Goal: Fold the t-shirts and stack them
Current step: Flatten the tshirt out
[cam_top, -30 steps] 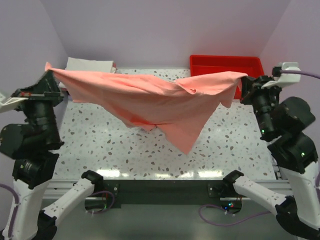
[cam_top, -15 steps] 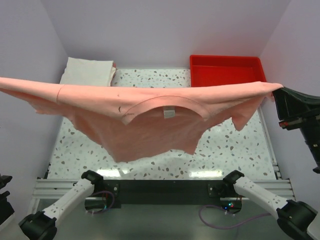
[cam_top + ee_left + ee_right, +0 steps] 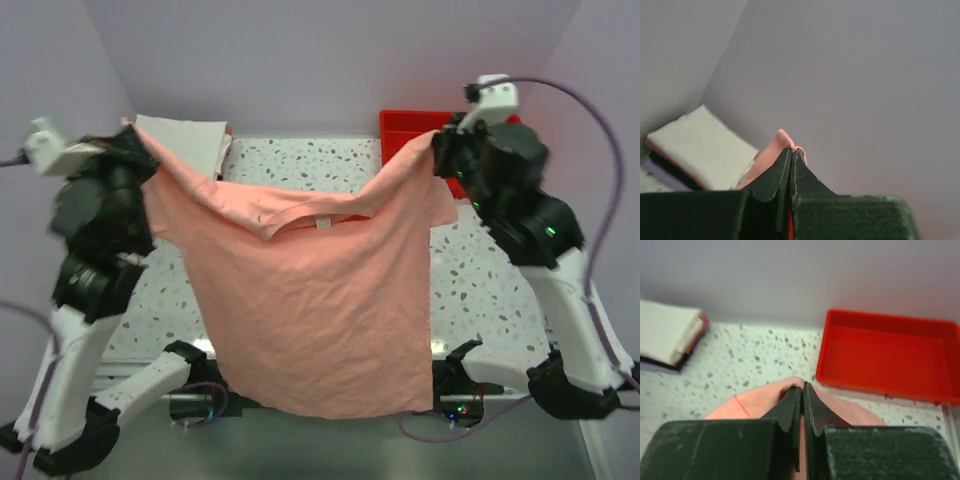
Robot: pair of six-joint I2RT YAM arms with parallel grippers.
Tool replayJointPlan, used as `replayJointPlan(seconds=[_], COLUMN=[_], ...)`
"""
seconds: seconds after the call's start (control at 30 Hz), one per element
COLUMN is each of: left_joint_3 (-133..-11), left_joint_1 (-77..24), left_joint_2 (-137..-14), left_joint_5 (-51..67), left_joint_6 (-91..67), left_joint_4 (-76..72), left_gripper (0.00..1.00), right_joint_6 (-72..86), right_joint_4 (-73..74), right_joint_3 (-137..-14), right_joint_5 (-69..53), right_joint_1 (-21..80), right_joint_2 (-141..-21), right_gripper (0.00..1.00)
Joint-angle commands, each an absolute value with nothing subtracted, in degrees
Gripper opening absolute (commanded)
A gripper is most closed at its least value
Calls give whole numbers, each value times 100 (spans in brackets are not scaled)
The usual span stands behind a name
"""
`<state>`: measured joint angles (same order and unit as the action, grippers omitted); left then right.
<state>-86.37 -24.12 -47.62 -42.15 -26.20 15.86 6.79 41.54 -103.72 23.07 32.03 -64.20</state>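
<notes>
Hanging full length between the two arms, the salmon-pink t-shirt (image 3: pixel 310 310) is spread in the air over the table (image 3: pixel 480 270), its hem drooping past the near edge and its white neck label (image 3: pixel 323 224) showing. The left gripper (image 3: pixel 791 155) and right gripper (image 3: pixel 803 390) are each pinched tight on a shoulder corner, raised high and apart, I'd guess so the cloth falls flat before being laid down to fold. The folded stack (image 3: pixel 180 142) waits far left, the red tray (image 3: pixel 410 125) far right.

Black arms (image 3: pixel 100 215), white lower links (image 3: pixel 70 345), seemingly purple cables (image 3: pixel 598 130)
</notes>
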Motion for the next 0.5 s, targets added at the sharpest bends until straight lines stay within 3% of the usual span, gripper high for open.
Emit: replayJointPlan(seconds=[0.0, 0.07, 0.1, 0.13, 0.17, 0.2, 0.23, 0.27, 0.3, 0.47], left_joint_3=[-7623, -7270, -6886, -6708, -6567, -6365, -6311, -6337, -6380, -6416], left_joint_1=[-2295, -1988, -1760, -1662, -1565, -1477, -1303, -1231, -1196, -1169], left_joint_2=[-6052, -6414, -6738, -6889, -7039, -7310, -7434, -7549, -7715, -7700], left_joint_5=[-5308, -4854, -4617, -4353, -4264, -4202, -4097, -4070, -4104, -3667], left_joint_6=[-3519, -4006, -4095, -4165, -4279, -4315, -4324, -4333, -4394, -4334], left_joint_4=[2310, 2636, 2637, 2663, 2689, 2724, 2812, 2891, 3109, 2919], left_gripper=[0, 2, 11, 40, 62, 82, 100, 100, 100, 100], right_joint_6=[720, 931, 949, 941, 940, 888, 853, 818, 791, 993], right_joint_4=[3692, 3351, 3236, 3104, 3120, 3155, 3216, 3356, 3418, 3270], right_joint_3=[-9513, -9247, -9072, -9018, -9009, -9078, -9131, -9184, -9272, -8922], right_joint_5=[2421, 1997, 1525, 1442, 1415, 1398, 1467, 1494, 1512, 1433], right_joint_1=[2955, 2752, 2594, 2558, 2523, 2496, 2496, 2487, 2487, 2479], right_joint_2=[-7486, -8145, -8365, -8872, -9094, -9358, -9726, -9886, -9983, -9705], right_gripper=[0, 3, 6, 8, 11, 32, 44, 59, 99, 99])
